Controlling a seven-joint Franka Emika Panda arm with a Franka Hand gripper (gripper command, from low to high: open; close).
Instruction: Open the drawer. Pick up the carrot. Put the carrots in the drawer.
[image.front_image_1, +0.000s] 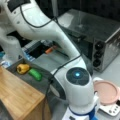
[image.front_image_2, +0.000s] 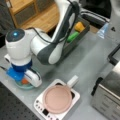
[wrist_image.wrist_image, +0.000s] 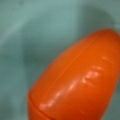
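The orange carrot (wrist_image.wrist_image: 75, 80) fills the wrist view, lying on a teal dish (wrist_image.wrist_image: 30, 32). In a front view the carrot (image.front_image_2: 24, 80) shows as a small orange spot in that dish (image.front_image_2: 22, 86) at the table's lower left. My gripper (image.front_image_2: 25, 78) is lowered right onto it; the fingers do not show. The grey drawer (image.front_image_2: 77, 40) stands pulled out under the wooden top (image.front_image_1: 17, 92). In both front views it holds a yellow pepper-like piece (image.front_image_1: 22, 68) and a long green vegetable (image.front_image_1: 35, 74), and no carrot.
A steel toaster oven (image.front_image_1: 100, 37) with black knobs stands at a front view's right. A pink plate (image.front_image_2: 58, 98) rests on a white hob with a handle (image.front_image_2: 72, 81), close to the dish. My white arm (image.front_image_2: 50, 47) arches between drawer and dish.
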